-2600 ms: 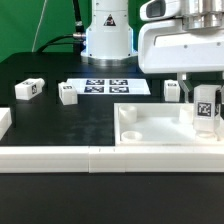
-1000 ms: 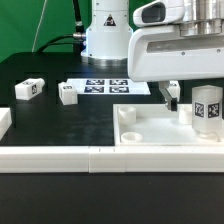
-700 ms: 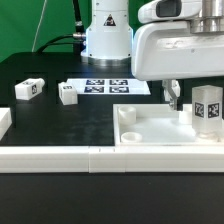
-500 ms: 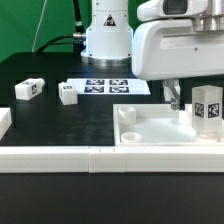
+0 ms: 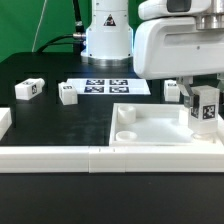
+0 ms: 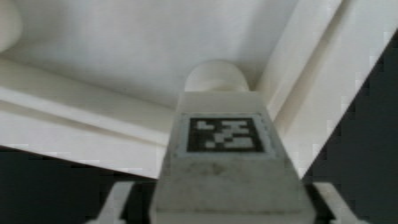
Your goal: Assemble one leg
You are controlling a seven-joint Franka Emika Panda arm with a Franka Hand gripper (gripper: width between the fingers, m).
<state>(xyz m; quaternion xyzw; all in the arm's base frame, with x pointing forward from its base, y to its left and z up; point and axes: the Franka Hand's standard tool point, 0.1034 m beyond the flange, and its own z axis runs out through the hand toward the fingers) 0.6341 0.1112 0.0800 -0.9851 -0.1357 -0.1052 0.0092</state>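
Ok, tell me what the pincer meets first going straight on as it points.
Likely the white tray, near its corner: the leg in the pincer would touch first, though depth is unclear.

the leg (image 5: 205, 108), small white peg-like block, upright, black-and-white tag (image 5: 207, 113) facing the camera, at three o'clock in the exterior view

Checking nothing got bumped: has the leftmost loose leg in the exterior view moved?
No. That leg lies where it did, the same gap away from the marker board on the exterior view's left.
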